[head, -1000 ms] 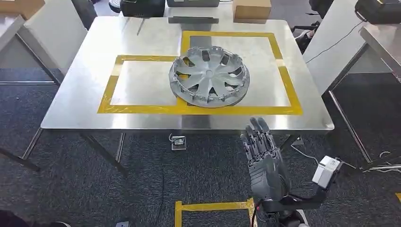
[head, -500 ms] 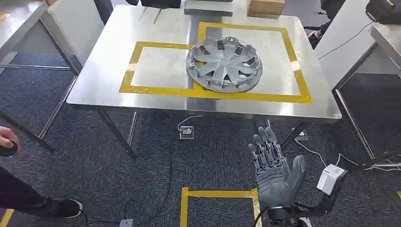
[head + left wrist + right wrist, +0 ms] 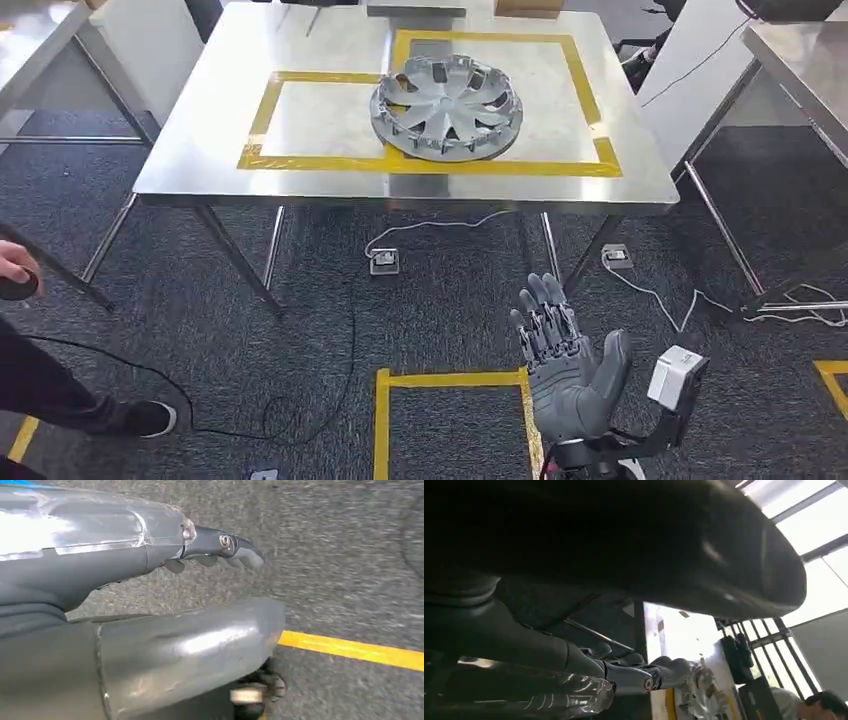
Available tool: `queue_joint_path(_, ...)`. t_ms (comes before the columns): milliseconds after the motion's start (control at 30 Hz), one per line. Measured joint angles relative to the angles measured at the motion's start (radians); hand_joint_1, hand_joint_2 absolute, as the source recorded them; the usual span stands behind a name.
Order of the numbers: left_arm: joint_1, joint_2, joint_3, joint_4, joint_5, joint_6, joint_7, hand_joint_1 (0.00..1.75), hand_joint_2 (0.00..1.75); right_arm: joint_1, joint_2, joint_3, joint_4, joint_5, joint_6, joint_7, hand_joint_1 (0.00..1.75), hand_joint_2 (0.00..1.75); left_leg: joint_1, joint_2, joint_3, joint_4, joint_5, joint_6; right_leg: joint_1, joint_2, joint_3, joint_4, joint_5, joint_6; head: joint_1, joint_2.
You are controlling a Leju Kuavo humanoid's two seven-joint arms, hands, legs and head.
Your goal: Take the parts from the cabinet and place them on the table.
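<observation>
The grey wheel cover lies flat on the steel desk, straddling the yellow tape outline where its two rectangles meet, at about 12 o'clock in the head view. It sits well in from every desk edge, nearest the front strip of tape. Bare metal runs along the near edge and out to the 10 o'clock corner.

Dark carpet stretches between the desk's near edge and the robot, crossed by cables and a floor tape square. A person's foot stands at 8 o'clock.

The right hand is raised at 5 o'clock, short of the desk, palm up, its fingers straight, spread and holding nothing.

The left hand hangs over carpet beside a yellow line, its fingers loose around nothing.
</observation>
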Motion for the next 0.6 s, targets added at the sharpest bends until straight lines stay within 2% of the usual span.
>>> queue_joint_path(33,0.000,0.001,0.000,0.000,0.000,0.000,0.000,0.00,0.00,-0.001,0.000,0.000,0.000,0.001,-0.002,-0.001,0.00,0.00,-0.003,-0.003,0.031,-0.045,-0.016,0.014,0.001,0.002,-0.007,0.013,0.002,0.005,0.000,0.000)
queue_joint_path(67,-0.001,0.002,0.000,0.000,0.000,0.000,0.000,0.00,0.00,-0.001,-0.001,0.001,0.000,0.002,-0.002,-0.002,0.00,0.00,-0.005,-0.004,0.021,-0.045,-0.021,0.022,0.002,0.001,-0.009,0.016,0.008,0.012,0.004,0.000)
queue_joint_path(133,0.001,0.001,-0.001,0.001,0.000,-0.001,0.000,0.00,0.00,0.001,-0.002,0.008,0.000,0.002,-0.003,-0.005,0.00,0.00,-0.010,-0.003,0.016,-0.044,-0.009,0.041,-0.002,0.003,-0.011,0.010,0.025,0.023,0.006,0.000)
queue_joint_path(167,0.001,0.001,-0.001,0.001,0.000,-0.001,0.000,0.00,0.00,0.005,-0.004,0.010,0.000,0.002,-0.003,-0.006,0.00,0.00,-0.003,0.000,0.003,-0.049,0.006,0.052,-0.005,0.005,-0.017,0.015,0.021,0.029,0.002,0.000)
queue_joint_path(200,-0.001,0.002,-0.001,0.002,0.000,-0.001,0.000,0.00,0.00,0.008,-0.005,0.012,0.000,0.002,-0.003,-0.006,0.00,0.00,-0.004,-0.001,-0.010,-0.049,0.018,0.060,-0.005,0.008,-0.026,0.036,-0.029,0.038,0.004,0.000)
queue_joint_path(233,-0.001,0.002,-0.001,0.002,0.000,-0.001,0.000,0.00,0.00,0.009,-0.006,0.013,0.000,0.002,-0.003,-0.006,0.00,0.00,-0.004,0.000,-0.023,-0.049,0.028,0.065,-0.007,0.008,-0.036,0.082,-0.090,0.043,0.011,0.000)
queue_joint_path(267,-0.001,0.001,-0.001,0.002,0.000,-0.001,0.000,0.00,0.00,0.008,-0.007,0.014,0.000,0.002,-0.003,-0.006,0.00,0.00,-0.005,-0.001,-0.039,-0.048,0.041,0.067,-0.008,0.008,-0.048,0.153,-0.154,0.048,0.016,0.000)
queue_joint_path(300,0.000,0.001,-0.002,0.002,0.000,-0.002,0.000,0.00,0.00,0.009,-0.007,0.014,0.000,0.002,-0.004,-0.008,0.00,0.00,-0.006,-0.001,-0.052,-0.047,0.053,0.068,-0.010,0.008,-0.056,0.222,-0.200,0.050,0.020,0.000)
queue_joint_path(333,0.000,0.001,-0.002,0.002,0.000,-0.002,0.000,0.00,0.00,0.010,-0.007,0.015,0.001,0.002,-0.007,-0.013,0.00,0.00,-0.008,-0.001,-0.070,-0.046,0.067,0.069,-0.011,0.008,-0.057,0.279,-0.218,0.051,0.024,0.000)
queue_joint_path(367,0.001,0.002,-0.002,0.002,0.000,-0.002,0.001,0.00,0.00,0.012,-0.007,0.016,0.002,0.002,-0.010,-0.016,0.00,0.00,-0.010,-0.001,-0.087,-0.046,0.079,0.068,-0.011,0.009,-0.048,0.301,-0.202,0.049,0.027,0.000)
queue_joint_path(400,0.001,0.002,-0.002,0.003,-0.002,-0.002,0.002,0.00,0.00,0.012,-0.007,0.018,0.003,0.000,-0.011,-0.019,0.00,0.00,-0.012,-0.001,-0.105,-0.045,0.092,0.066,-0.011,0.009,-0.021,0.284,-0.160,0.044,0.032,0.000)
queue_joint_path(433,0.001,0.001,-0.002,0.003,-0.003,-0.002,0.002,0.00,0.00,0.013,-0.007,0.019,0.005,-0.002,-0.013,-0.021,0.00,0.00,-0.015,-0.001,-0.118,-0.045,0.103,0.065,-0.010,0.010,0.019,0.233,-0.122,0.038,0.035,0.000)
queue_joint_path(467,0.001,0.000,-0.002,0.003,-0.004,-0.002,0.001,0.00,0.00,0.013,-0.008,0.020,0.005,-0.003,-0.014,-0.027,0.00,0.00,-0.018,-0.001,-0.131,-0.046,0.115,0.064,-0.009,0.011,0.083,0.141,-0.095,0.027,0.039,0.000)
queue_joint_path(500,0.001,-0.003,-0.002,0.003,-0.004,-0.001,0.000,0.00,0.00,0.011,-0.008,0.021,0.004,-0.007,-0.015,-0.029,0.00,0.00,-0.016,0.000,-0.134,-0.046,0.124,0.062,-0.003,0.013,0.149,0.045,-0.098,0.015,0.040,0.000)
queue_joint_path(533,0.001,-0.006,-0.002,0.003,-0.004,0.002,-0.002,0.00,0.00,0.009,-0.011,0.022,0.002,-0.013,-0.016,-0.031,0.00,0.00,-0.022,-0.001,-0.138,-0.043,0.132,0.057,0.006,0.012,0.205,-0.049,-0.121,0.002,0.040,0.000)
queue_joint_path(567,0.001,-0.010,-0.002,0.003,-0.004,0.006,-0.004,0.00,0.00,0.005,-0.016,0.023,0.002,-0.025,-0.015,-0.031,0.00,0.00,-0.018,0.002,-0.141,-0.046,0.144,0.050,0.006,0.013,0.217,-0.076,-0.130,0.004,0.038,0.000)
queue_joint_path(600,0.000,-0.010,-0.002,0.003,-0.003,0.008,-0.005,0.00,0.00,0.002,-0.018,0.023,0.003,-0.038,-0.011,-0.031,0.00,0.00,-0.014,0.003,-0.145,-0.050,0.155,0.045,0.010,0.014,0.210,-0.075,-0.125,0.001,0.037,0.000)
